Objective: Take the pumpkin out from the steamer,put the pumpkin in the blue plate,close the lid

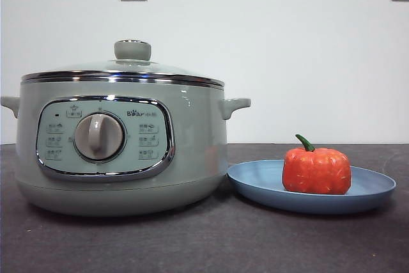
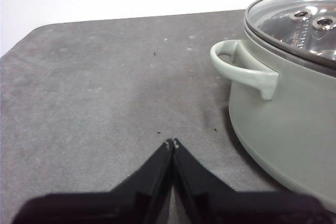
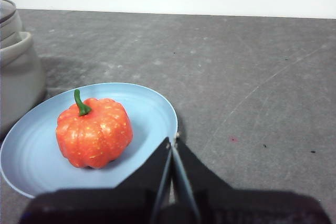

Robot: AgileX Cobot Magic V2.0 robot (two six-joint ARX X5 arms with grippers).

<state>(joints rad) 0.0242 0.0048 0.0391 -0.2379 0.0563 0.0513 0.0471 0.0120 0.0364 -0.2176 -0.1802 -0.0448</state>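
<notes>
A: So, where does it stand?

B: Your pumpkin (image 1: 316, 170) sits upright on the blue plate (image 1: 370, 190), just beside the steamer (image 1: 121, 151). The lid (image 1: 132, 65) rests level on the pot, chrome rim seated all round as far as you can see.

A: And the arms?

B: Both wait off the work. The left gripper (image 2: 171, 143) hangs over bare table (image 2: 105, 87) near the pot's side handle (image 2: 247, 69), jaws pressed together, holding nothing. The right gripper (image 3: 172, 141) is by the plate's rim, jaws likewise pressed together and empty.

A: Anything left?

B: By my judgement, little. Check the lid sits flush, and keep both arms clear of plate and handle.
</notes>
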